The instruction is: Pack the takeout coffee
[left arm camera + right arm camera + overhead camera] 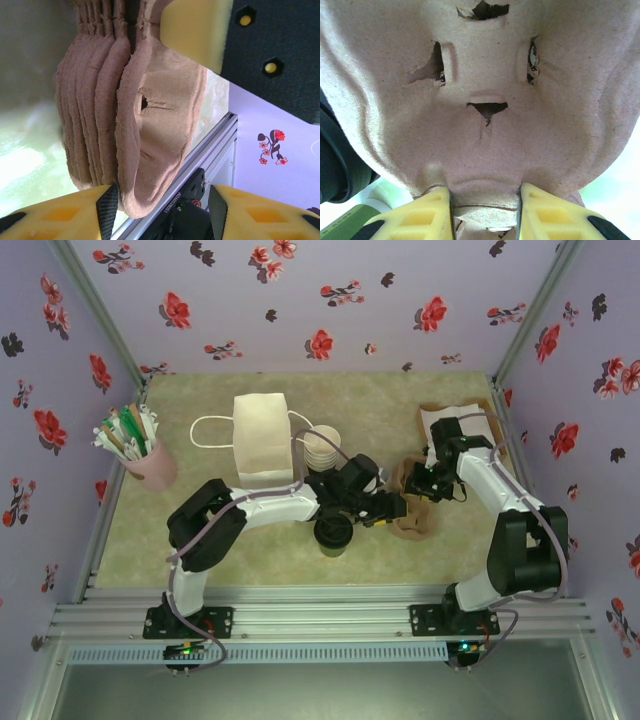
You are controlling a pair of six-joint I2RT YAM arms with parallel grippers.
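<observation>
Pulp carrier stack (485,150): rim pinched by right gripper (485,192). Left gripper (162,200) parted astride outermost carrier edge, not clamped. Upright takeout coffee (333,533) just beside left gripper. Risks: nested carriers lifting together through friction; swinging left wrist toppling coffee.

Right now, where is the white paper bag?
In the top view, the white paper bag stands left of centre toward the back, between the pink cup of straws on its left and the stack of cups close on its right.
</observation>
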